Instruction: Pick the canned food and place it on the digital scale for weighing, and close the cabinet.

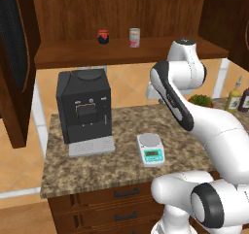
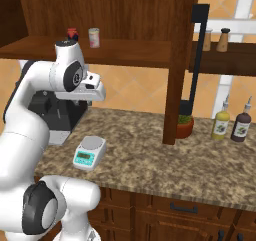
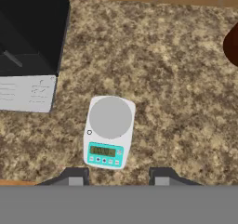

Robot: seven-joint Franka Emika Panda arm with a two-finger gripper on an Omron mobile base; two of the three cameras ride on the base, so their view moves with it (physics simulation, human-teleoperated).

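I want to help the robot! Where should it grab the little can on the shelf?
Probably around the canned food's round sides, near the middle, coming straight from the open front of the cabinet. It stands upright, with the dark jar well off to one side.

From above, the digital scale sat flat on the speckled granite counter, its round silver platter bare and its greenish display panel toward the gripper. The two dark finger tips poked up at the bottom edge, apart from each other, with nothing between them. The black coffee machine stood at upper left, near the scale but not touching it, its grey drip tray facing down the frame.
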